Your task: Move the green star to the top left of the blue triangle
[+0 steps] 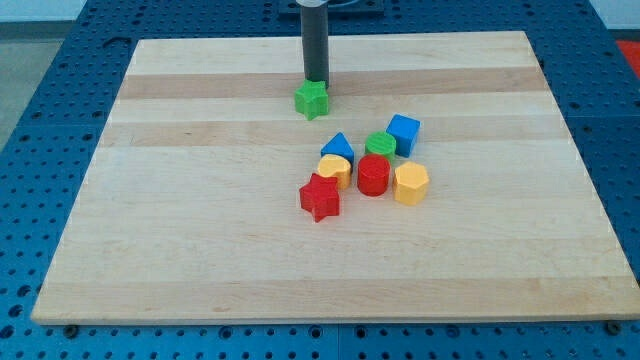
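Camera view: my tip (316,80) touches the top side of the green star (312,99), which sits apart, up-left of the blue triangle (338,146) in the cluster; bare board (200,200) surrounds them.

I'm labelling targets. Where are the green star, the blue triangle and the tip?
green star (312,99): camera view, top face.
blue triangle (338,146): camera view, front face.
my tip (315,81): camera view, rod's lower end, at the star's top edge.

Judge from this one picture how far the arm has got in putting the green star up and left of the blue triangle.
Looks done: the green star-shaped block already lies above and left of the blue triangular block, well apart. In hand: my tip sits at the star's top edge. Left: perhaps nudging it closer.
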Available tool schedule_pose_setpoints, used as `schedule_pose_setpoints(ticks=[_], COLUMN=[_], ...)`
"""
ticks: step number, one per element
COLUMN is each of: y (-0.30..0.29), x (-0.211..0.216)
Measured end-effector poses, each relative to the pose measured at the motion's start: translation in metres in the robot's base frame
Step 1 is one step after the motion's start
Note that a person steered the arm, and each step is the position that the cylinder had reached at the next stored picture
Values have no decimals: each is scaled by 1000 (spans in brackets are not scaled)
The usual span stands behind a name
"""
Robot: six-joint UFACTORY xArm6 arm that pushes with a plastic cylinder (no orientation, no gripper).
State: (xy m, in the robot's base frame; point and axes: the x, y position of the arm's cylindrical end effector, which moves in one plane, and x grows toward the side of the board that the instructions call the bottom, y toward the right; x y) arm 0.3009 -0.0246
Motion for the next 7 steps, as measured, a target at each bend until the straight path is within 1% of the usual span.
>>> schedule_pose_setpoints(ticks=[3,4,5,7], y=[-3,-3,-9,-33], x=[4,34,51,51])
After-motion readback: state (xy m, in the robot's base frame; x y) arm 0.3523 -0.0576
